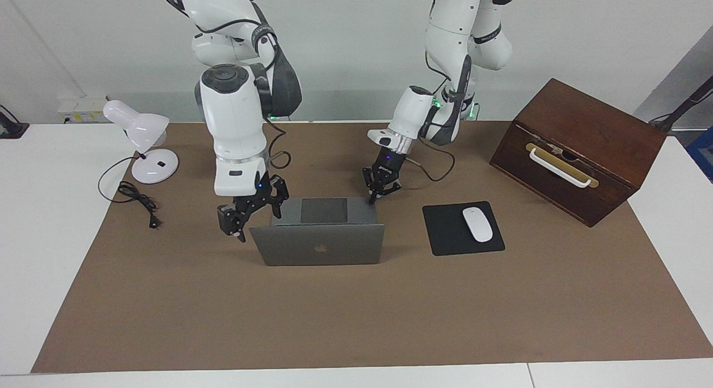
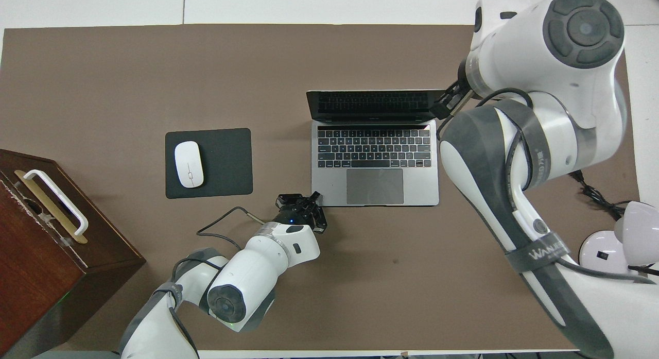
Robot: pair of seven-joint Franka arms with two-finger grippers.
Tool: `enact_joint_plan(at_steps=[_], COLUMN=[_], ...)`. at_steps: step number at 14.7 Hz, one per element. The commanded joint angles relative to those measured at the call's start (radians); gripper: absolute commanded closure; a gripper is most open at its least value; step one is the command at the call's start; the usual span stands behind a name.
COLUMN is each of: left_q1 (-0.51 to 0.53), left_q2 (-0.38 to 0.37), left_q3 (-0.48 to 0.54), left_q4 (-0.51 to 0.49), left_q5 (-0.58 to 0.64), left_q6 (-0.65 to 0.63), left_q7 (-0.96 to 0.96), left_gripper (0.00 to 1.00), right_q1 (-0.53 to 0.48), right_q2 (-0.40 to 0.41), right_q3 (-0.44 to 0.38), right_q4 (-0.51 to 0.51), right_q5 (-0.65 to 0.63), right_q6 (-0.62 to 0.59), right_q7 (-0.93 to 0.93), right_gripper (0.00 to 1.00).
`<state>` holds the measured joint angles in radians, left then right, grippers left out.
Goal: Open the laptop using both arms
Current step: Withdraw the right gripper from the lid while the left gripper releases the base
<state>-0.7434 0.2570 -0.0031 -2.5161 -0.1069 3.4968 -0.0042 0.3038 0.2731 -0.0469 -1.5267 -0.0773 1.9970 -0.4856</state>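
Thin silver-grey metal laptop (image 1: 317,244) with a dark apple logo on its lid: sitting open near the middle of the brown paper table cover (image 1: 356,321), lid standing up, screen facing the robots, grey keyboard deck and dark trackpad lying flat on the cover.

Left gripper (image 1: 372,197), small and black on a glossy white arm: pressing down with its fingertips closed together on the deck corner nearest the robots, toward the left arm's end of the table; nothing is pinched between the fingertips.

Right gripper (image 1: 245,212), same make: hanging just beside the lid's upper corner at the right arm's end of the laptop. Its fingers are spread; I cannot tell whether they are touching the lid.

Black square mouse pad (image 1: 445,232): lying beside the laptop toward the left arm's end, carrying a white oval mouse (image 1: 478,224) on it.

Dark brown wooden box (image 1: 579,148) with a white bar handle on a brass plate: standing tilted at the left arm's end of the table, closed, contents hidden.

White desk lamp (image 1: 146,148) with round base: standing at the right arm's end, its black cord (image 1: 136,200) trailing onto the brown cover.
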Motion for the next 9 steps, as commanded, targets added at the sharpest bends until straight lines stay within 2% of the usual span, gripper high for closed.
enact_joint_plan(at_steps=[1, 4, 9], left_q1=[-0.027, -0.027, 0.012], left_q2=[0.056, 0.028, -0.114], left_q3=[0.008, 0.008, 0.015], left_q4=[0.057, 0.077, 0.141], left_q5=[-0.074, -0.076, -0.076], left_q6=[0.007, -0.008, -0.315], left_q7=[-0.002, -0.036, -0.037], left_gripper=[1.00, 1.00, 1.00], right_q1=[-0.008, -0.018, -0.032], right_q2=[-0.066, -0.115, -0.190], right_q3=[0.006, 0.004, -0.002], right_q4=[-0.018, -0.024, -0.035], right_q5=[0.063, 0.071, 0.073], right_q6=[-0.094, -0.217, -0.388], right_q7=[-0.007, 0.065, 0.206], right_gripper=[0.00, 0.00, 0.00])
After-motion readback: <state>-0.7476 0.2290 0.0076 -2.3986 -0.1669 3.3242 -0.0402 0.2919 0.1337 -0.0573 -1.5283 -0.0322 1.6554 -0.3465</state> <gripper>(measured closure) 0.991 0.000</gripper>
